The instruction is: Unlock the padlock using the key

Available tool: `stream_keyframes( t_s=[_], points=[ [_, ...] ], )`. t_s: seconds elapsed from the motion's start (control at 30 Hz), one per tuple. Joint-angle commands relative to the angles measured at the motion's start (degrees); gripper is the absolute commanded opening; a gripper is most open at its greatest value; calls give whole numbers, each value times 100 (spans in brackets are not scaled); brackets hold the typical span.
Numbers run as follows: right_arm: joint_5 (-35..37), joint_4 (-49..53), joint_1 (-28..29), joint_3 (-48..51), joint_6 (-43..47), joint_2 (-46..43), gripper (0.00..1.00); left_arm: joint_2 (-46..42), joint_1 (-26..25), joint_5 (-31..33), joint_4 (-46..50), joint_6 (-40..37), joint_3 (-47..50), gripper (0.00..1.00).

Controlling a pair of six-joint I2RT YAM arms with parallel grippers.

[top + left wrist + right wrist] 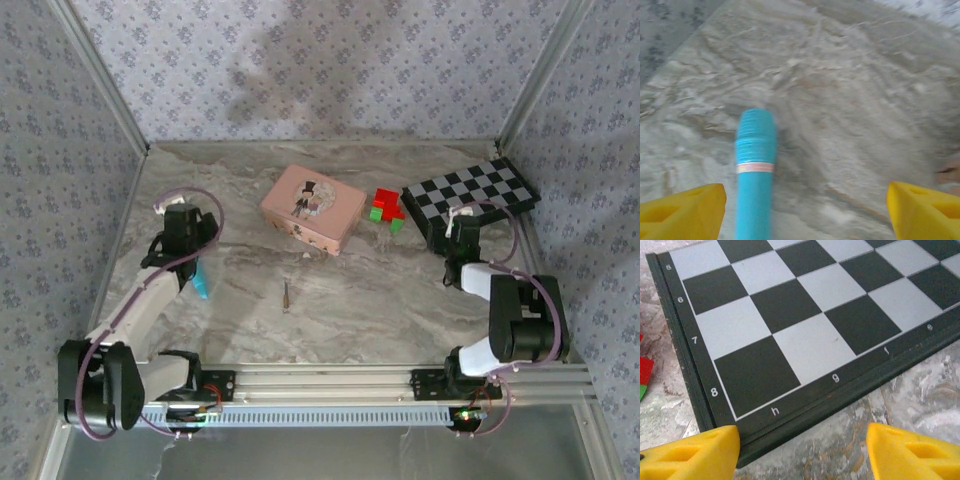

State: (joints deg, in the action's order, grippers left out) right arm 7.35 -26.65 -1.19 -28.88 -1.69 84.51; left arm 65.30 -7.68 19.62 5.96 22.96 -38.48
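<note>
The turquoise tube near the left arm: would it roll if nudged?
The turquoise tube looks round and lies on the table, so a sideways nudge would probably roll it. Its ribbed end may aid grip. It looks stiff, probably light plastic.

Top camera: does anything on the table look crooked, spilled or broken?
Nothing spilled or broken. The chessboard lies skewed at the far right, the pink box sits angled, and a turquoise pen lies loose by the left claw.

box [313,208] mid-table — key [286,295] before it, blocks [387,210] just right, chessboard [470,192] further right; marker [201,278] off to the left.
</note>
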Motion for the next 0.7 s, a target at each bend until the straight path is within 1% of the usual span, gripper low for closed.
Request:
stream_keyframes(
  t_s=[0.0,0.03,0.07,0.1,0.17,0.23,0.3,0.37,0.43,0.5,0.57,0.67],
  points=[
    [112,-1258,112,203,288,162,77,126,138,504,-860,-687,481,83],
    [99,-1206,119,227,290,123,82,153,182,524,-1144,-742,615,83],
    [8,-1329,104,295,293,138,95,170,265,454,-1083,-731,570,83],
    [-39,-1470,94,365,285,149,100,202,307,494,-1201,-789,595,83],
    [-107,-1853,40,603,228,216,100,267,368,542,-1577,-873,729,83],
    [55,-2805,32,918,178,422,100,353,414,615,-2002,-943,923,83],
    [198,-2375,-22,860,40,266,99,453,421,673,-2416,-1060,1102,83],
    [345,-2569,37,867,109,347,100,573,417,718,-2898,-1219,1292,83],
    [368,-2424,56,818,117,312,100,720,419,683,-3602,-1359,1561,83],
    [379,-2448,66,814,142,330,100,895,417,529,-4412,-1523,1841,84],
    [405,-2432,92,811,152,329,100,940,425,195,-4746,-1699,1929,84],
    [408,-2433,93,811,152,329,99,1082,451,-96,-5091,-1936,1985,84]
  ],
)
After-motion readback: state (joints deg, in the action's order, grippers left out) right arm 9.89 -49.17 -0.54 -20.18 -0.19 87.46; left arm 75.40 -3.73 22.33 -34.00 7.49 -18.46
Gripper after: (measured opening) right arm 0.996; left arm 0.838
